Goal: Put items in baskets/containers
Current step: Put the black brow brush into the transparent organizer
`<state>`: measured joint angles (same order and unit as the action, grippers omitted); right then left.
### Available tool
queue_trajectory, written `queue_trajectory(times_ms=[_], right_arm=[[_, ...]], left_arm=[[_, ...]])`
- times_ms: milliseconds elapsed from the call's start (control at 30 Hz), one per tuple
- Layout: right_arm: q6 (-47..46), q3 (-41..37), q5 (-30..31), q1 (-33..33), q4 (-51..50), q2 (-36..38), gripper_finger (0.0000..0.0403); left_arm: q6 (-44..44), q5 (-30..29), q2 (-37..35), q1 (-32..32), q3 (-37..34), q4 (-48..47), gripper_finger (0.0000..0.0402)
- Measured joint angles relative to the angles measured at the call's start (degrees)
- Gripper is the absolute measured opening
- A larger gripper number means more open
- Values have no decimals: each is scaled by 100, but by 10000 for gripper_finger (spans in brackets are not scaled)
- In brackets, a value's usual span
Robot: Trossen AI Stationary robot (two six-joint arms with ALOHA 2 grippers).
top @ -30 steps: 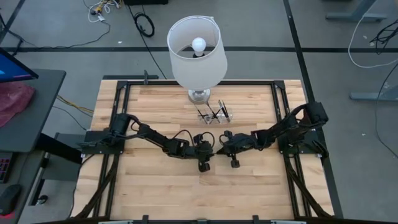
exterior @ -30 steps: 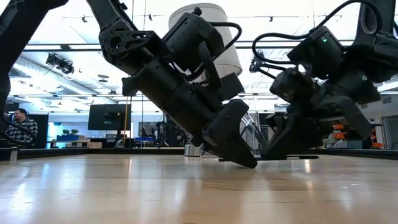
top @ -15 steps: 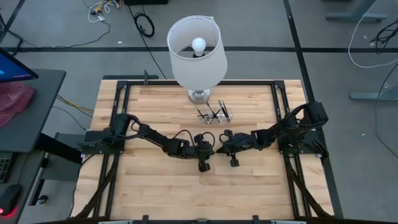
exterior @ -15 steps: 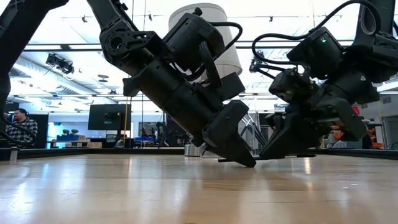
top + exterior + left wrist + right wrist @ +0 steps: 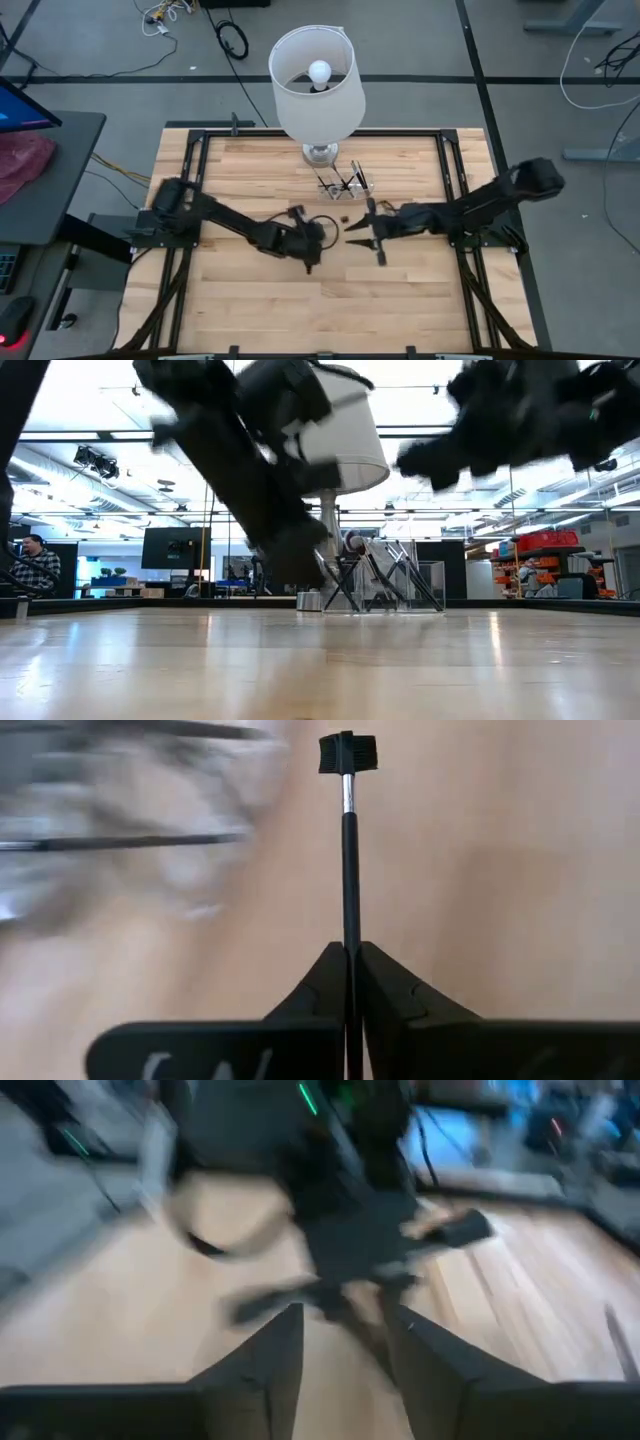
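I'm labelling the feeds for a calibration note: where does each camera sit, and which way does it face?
High view: above the table, looking straight down; shows both arms, left gripper and right gripper.
Low view: at table-top height, looking level across at the lamp and the clear box; both arms blurred.
Left wrist view: on the left wrist, looking past shut fingers along the held brush.
Right wrist view: on the right wrist, looking past open fingers at the left arm.
Shared: high and low both show lamp and box.
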<state>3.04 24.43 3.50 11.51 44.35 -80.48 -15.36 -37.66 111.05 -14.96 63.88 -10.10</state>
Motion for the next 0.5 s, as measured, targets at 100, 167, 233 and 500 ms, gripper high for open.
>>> queue_trajectory(times_ms=[100,167,233,500], right_arm=[[-185,2,-273,173,-28,548,154],[-287,2,-295,266,-58,785,152],[-283,2,-277,349,-49,936,148],[-251,0,450,405,25,800,136]], left_arm=[[-429,-895,-693,-245,9,-1127,12],[-837,-1583,-1218,-517,9,-1821,12],[-1234,-2239,-1756,-832,20,-2449,12],[-3182,-4084,-3187,-2220,-338,-3541,12]])
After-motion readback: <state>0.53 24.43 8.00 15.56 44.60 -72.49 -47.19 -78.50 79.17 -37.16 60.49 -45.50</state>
